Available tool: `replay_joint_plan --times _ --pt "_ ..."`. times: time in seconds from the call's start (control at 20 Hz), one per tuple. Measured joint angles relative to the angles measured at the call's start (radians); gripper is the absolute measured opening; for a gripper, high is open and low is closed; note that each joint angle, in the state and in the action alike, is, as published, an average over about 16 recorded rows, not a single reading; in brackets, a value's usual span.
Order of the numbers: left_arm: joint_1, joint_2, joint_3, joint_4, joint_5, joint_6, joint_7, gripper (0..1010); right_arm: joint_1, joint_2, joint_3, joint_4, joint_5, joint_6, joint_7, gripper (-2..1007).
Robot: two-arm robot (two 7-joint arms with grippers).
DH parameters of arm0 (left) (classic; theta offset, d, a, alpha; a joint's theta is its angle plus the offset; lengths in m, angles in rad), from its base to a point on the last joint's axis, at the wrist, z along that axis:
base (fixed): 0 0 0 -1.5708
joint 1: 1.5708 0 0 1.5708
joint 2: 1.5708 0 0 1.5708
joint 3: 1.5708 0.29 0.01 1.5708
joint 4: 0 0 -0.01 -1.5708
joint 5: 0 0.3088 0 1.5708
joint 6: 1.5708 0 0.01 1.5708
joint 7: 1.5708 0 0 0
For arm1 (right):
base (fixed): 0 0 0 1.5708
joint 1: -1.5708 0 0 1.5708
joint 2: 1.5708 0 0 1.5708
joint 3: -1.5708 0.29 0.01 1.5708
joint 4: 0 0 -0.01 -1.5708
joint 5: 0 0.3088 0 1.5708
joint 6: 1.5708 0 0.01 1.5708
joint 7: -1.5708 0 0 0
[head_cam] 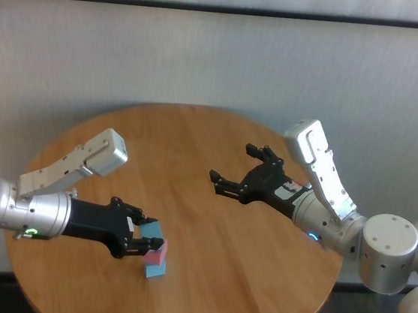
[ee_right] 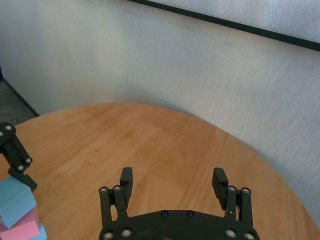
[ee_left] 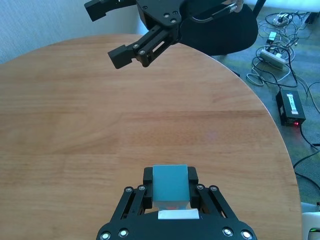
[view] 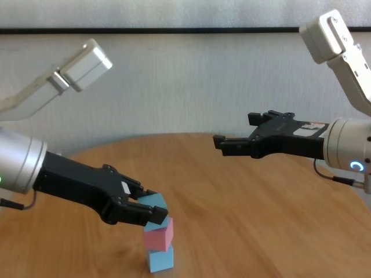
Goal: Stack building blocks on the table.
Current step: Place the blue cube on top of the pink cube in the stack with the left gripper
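On the round wooden table (head_cam: pixel 256 275), the three building blocks stand in one column near its front left. A light blue block (head_cam: pixel 155 270) is at the bottom, with the pink block (head_cam: pixel 157 253) on it. The second light blue block (head_cam: pixel 153 230) sits on top, slightly tilted. My left gripper (head_cam: pixel 141 238) is shut on this top block, which fills the gap between its fingers in the left wrist view (ee_left: pixel 170 186). In the chest view the column is the top blue block (view: pixel 156 203), the pink block (view: pixel 159 234) and the bottom blue block (view: pixel 160 259). My right gripper (head_cam: pixel 232 164) is open and empty, hovering above the table's middle right.
A pale wall runs close behind the table's far edge. In the left wrist view, a black chair (ee_left: pixel 225 30), cables and a power strip (ee_left: pixel 272 57) lie on the floor beyond the table's rim. The right gripper (ee_left: pixel 105 32) hangs over the far half of the table.
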Motion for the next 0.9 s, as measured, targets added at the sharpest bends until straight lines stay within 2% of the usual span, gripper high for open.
replay_joint_plan --times 0.9 --pt "-0.025 -0.008 0.035 0.023 -0.009 -0.024 -0.007 402 0.0 0.0 0.0 0.0 0.0 0.0 0.0 1001"
